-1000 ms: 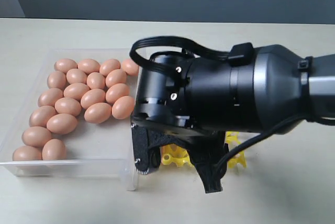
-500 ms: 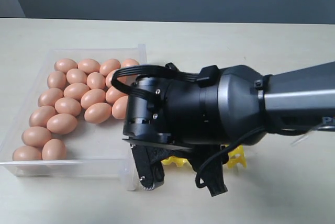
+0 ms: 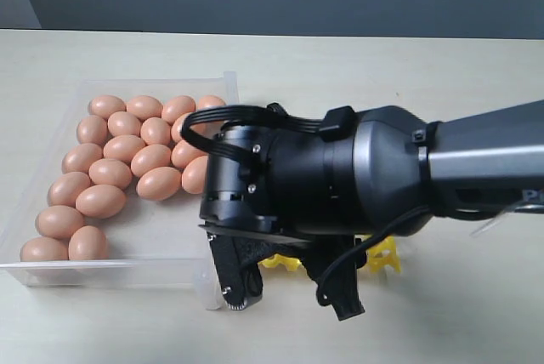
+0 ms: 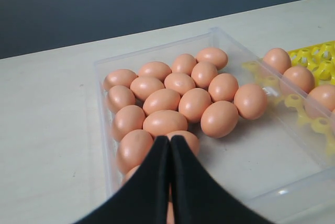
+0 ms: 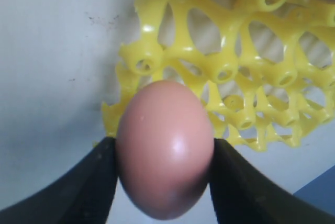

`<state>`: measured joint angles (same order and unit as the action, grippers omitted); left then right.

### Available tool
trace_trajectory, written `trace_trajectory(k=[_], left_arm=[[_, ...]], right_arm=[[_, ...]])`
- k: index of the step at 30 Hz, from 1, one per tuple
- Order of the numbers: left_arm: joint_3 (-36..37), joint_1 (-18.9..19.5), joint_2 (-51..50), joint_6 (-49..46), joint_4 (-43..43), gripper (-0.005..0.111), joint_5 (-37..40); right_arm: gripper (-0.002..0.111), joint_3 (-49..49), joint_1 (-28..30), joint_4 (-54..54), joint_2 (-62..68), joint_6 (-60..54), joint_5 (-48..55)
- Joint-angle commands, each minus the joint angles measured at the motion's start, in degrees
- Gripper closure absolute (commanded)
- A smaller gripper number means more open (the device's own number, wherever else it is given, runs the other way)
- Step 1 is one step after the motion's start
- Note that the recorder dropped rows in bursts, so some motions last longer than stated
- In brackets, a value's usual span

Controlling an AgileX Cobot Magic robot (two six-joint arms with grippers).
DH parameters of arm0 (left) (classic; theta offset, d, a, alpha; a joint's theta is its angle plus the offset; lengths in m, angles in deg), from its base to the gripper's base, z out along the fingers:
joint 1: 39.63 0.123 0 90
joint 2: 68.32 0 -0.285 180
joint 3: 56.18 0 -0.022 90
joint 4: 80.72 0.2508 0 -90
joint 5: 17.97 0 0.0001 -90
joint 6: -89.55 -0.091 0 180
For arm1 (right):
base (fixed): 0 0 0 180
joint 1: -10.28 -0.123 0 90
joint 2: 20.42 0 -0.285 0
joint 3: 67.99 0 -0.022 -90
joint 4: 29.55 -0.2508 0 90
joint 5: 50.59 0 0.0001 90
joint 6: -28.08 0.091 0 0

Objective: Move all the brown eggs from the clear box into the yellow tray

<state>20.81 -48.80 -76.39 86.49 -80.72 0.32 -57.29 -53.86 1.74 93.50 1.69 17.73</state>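
My right gripper (image 5: 164, 182) is shut on one brown egg (image 5: 165, 169), with a black finger on each side of it. It hangs over a corner of the yellow tray (image 5: 235, 77). In the exterior view the right arm covers most of the yellow tray (image 3: 384, 255), and the held egg is hidden there. Several brown eggs (image 3: 127, 147) lie in the clear box (image 3: 110, 272). My left gripper (image 4: 169, 139) is shut and holds nothing, short of the clear box (image 4: 157, 46). Three eggs (image 4: 299, 77) sit in the yellow tray (image 4: 319, 56).
The box's right wall (image 3: 231, 92) stands close against the tray, right under the right arm's wrist (image 3: 255, 185). Bare floor (image 4: 261, 150) shows in the part of the box nearest the tray. Pale tabletop (image 3: 442, 75) lies beyond and to the right.
The right arm moved a little left, towards the box, with the egg still held. Over the last half second it barely moved.
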Motion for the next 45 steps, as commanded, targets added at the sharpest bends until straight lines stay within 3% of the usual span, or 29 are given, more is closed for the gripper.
trace_trajectory(k=[1, 7, 12, 16, 23, 31, 35, 45], left_arm=[[0.23, -0.09, 0.28, 0.05, 0.0, 0.106, -0.69], [0.23, -0.09, 0.28, 0.05, 0.0, 0.106, -0.69], [0.23, -0.09, 0.28, 0.05, 0.0, 0.106, -0.69], [0.23, -0.09, 0.28, 0.05, 0.0, 0.106, -0.69], [0.23, -0.09, 0.28, 0.05, 0.0, 0.106, -0.69], [0.23, -0.09, 0.28, 0.05, 0.0, 0.106, -0.69], [0.23, -0.09, 0.28, 0.05, 0.0, 0.106, -0.69], [0.23, -0.09, 0.28, 0.05, 0.0, 0.106, -0.69]], right_arm=[[0.109, -0.1, 0.0, 2.28, 0.28, 2.37, -1.94], [0.109, -0.1, 0.12, 26.56, -0.4, 39.58, -15.65], [0.109, -0.1, 0.12, 35.77, -0.87, 62.51, -23.9], [0.109, 0.49, 1.03, 44.95, -0.58, 81.38, -21.02], [0.109, 2.83, 5.39, 50.19, -0.69, 99.89, -14.71], [0.109, 13.04, 11.49, 68.66, -0.69, 145.72, -21.67], [0.109, 14.34, 12.22, 68.66, 0.47, 147.64, -17.42], [0.109, 14.05, 12.22, 68.66, 3.81, 147.64, -20.27]])
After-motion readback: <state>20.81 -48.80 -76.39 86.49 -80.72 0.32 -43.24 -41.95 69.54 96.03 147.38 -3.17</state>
